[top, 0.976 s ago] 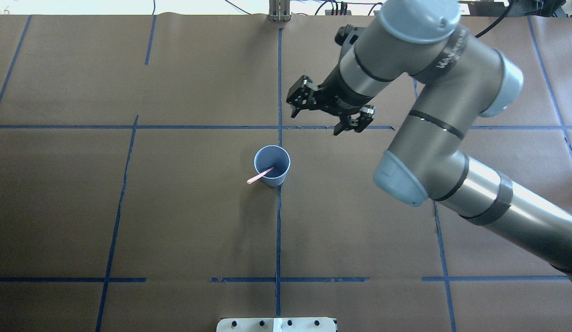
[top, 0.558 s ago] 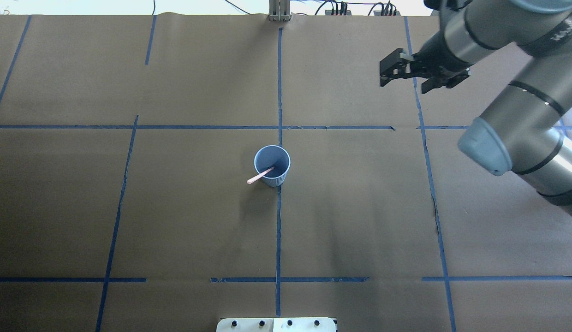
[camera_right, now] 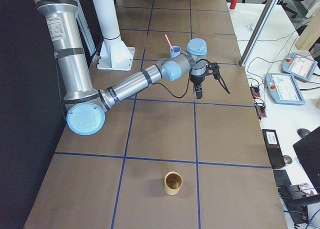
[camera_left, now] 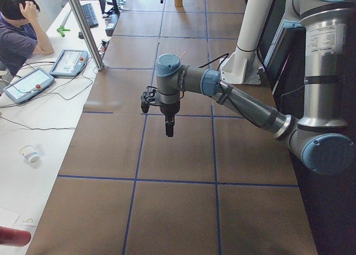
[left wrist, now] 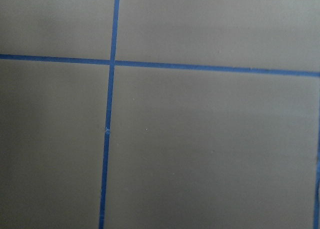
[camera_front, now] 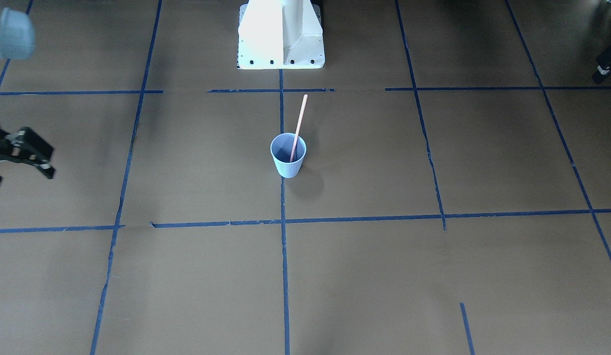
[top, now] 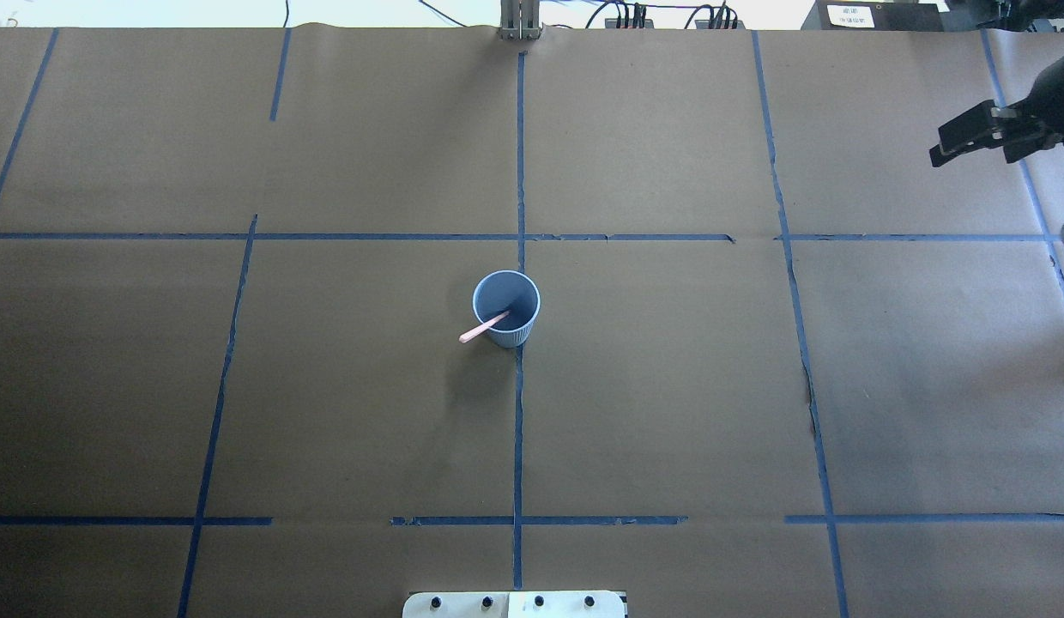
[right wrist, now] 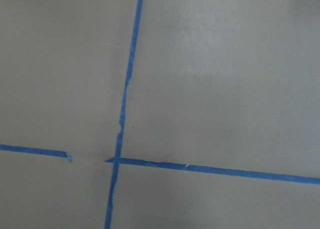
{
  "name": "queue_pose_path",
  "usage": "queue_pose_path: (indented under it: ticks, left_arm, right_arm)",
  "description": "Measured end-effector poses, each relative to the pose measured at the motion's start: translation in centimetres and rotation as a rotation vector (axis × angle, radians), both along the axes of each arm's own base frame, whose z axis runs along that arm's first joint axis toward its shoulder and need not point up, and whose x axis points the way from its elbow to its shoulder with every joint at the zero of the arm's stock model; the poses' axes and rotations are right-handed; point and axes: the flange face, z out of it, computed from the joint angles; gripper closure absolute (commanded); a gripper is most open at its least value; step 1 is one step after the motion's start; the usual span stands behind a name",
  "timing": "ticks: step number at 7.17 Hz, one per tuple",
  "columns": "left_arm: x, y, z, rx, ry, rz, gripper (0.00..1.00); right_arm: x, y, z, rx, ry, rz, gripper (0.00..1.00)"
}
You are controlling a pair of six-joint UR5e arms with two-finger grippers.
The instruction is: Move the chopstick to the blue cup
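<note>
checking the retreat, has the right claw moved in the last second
Yes. The right arm's black claw moved right in the overhead view, away from the blue ribbed cup.

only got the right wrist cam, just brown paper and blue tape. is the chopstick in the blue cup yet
observer: yes, the pink chopstick leans in the blue cup, its top end sticking out past the rim.
operator: so where's my gripper
observer: the right gripper is far off to the robot's right, well clear of the cup, fingers open and empty.
</note>
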Motion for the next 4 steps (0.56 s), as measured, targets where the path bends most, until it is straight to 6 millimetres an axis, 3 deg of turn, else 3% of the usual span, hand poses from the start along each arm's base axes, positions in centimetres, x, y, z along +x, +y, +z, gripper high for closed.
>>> queue_pose_path:
  ticks: [2,4]
  left_arm:
    - [-0.9,-0.1,2.3,0.004,-0.007,0.039,0.00]
    - [-3.0,-0.5,5.8,-0.004,-0.011,0.065,0.00]
  right_arm:
    - [4.0,-0.2,5.8,-0.087,0.022,0.038,0.00]
    - [10.0,-0.9,12.0,-0.056,0.060,-0.008,0.00]
